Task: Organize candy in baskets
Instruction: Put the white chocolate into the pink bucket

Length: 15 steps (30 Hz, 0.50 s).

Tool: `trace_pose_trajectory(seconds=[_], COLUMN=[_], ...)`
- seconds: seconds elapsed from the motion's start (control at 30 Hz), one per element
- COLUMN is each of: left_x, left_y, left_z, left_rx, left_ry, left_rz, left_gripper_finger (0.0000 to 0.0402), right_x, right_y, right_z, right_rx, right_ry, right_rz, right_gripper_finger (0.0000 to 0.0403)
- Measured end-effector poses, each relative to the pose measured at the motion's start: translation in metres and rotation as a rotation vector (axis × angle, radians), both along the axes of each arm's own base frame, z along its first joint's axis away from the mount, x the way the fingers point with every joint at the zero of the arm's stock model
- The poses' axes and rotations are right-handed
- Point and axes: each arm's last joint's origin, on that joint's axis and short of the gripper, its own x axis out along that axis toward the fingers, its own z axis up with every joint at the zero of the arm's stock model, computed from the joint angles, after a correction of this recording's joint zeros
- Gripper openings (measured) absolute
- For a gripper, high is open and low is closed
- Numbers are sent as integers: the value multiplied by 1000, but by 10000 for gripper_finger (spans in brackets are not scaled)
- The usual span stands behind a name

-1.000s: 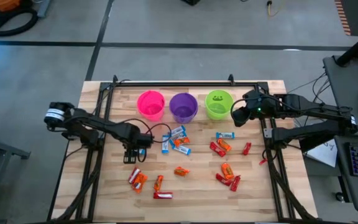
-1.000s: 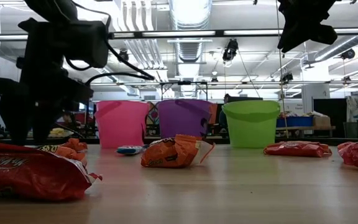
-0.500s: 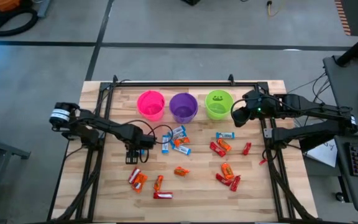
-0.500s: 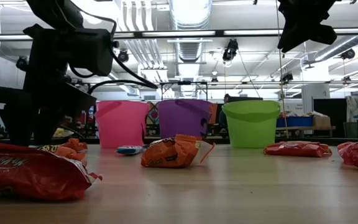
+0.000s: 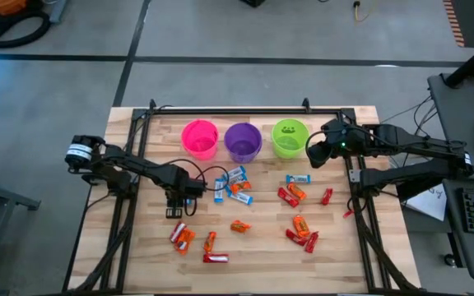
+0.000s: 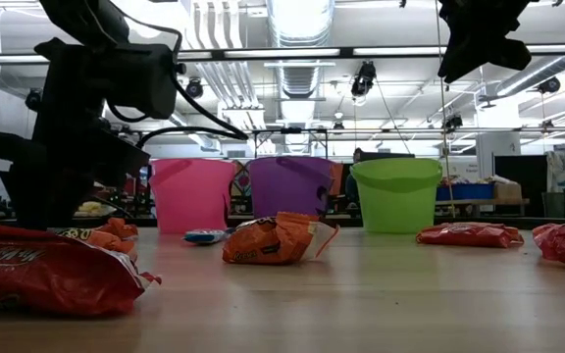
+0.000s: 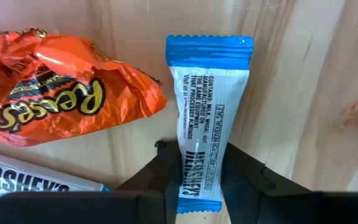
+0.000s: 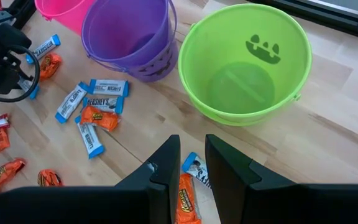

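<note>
Picking stage, by the look of it: left gripper (image 7: 199, 171) down on the wooden table (image 5: 336, 247), just left of the candy cluster below the purple plastic bucket (image 5: 243, 141), fingers pinched onto a blue-and-white wrapped candy bar (image 7: 207, 118). Next, probably: lift and carry to a bucket. Right gripper (image 8: 192, 163), narrowly parted and empty, poised above and just right of the lime-green plastic bucket (image 8: 247, 62).
</note>
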Motion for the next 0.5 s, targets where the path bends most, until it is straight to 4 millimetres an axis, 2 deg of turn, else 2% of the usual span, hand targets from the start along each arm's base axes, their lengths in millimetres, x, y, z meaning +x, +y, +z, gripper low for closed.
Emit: trace_pose_trajectory(seconds=[0.23,0.4,0.5], left_x=[3,4,3], left_y=[0,-2,-2], left_z=[7,32,57], left_rx=[-3,-61,-73], left_ry=[-23,-125,-215], left_rz=[-6,-26,-27], left_gripper_finger=[74,73,73], right_x=[0,0,0], right_y=[0,0,0], right_z=[0,0,0], right_rx=[-5,-4,-4], right_ry=[3,3,2], right_rz=[6,6,6], right_gripper_finger=[68,68,68])
